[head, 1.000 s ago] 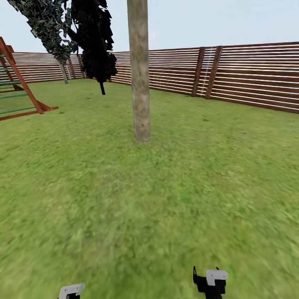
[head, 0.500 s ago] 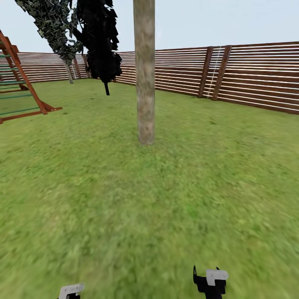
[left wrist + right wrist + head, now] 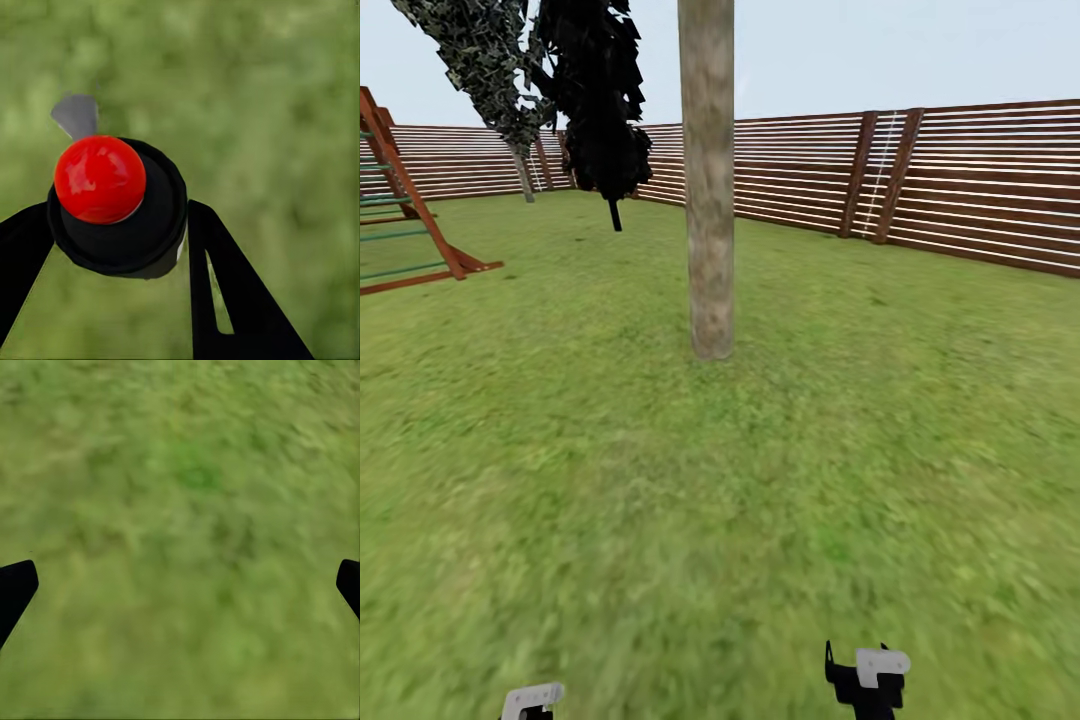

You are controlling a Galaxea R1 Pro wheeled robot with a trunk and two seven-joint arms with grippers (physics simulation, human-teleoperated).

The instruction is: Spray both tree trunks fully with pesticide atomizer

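Atomizer sits between the left claw's two black fingers, seen from above in the left wrist view: black round cap, red knob on top, a grey tab jutting out beyond it. The fingers stand close against the cap on both sides, so I judge it gripped. Right claw is spread wide with only lawn between its tips; it carries nothing.

Change over the last second: the whole head view has slid and the pale mottled trunk now stands slightly larger, with its base lower in the picture. The fence and climbing frame shifted with it, so that is the robot rolling closer, not the things moving. Both arms sit at the same spots along the bottom edge as before.

Meaning for the task: pickup looks done, approach to a tree under way. No spray specks on the trunk or in the air, so spraying has not begun.

Count:
- thick pale trunks: one
- dark cone-shaped trees: two, near the far fence
- atomizers: one
- claws: two
- climbing frames: one

The second tree to be sprayed cannot be placed from here.
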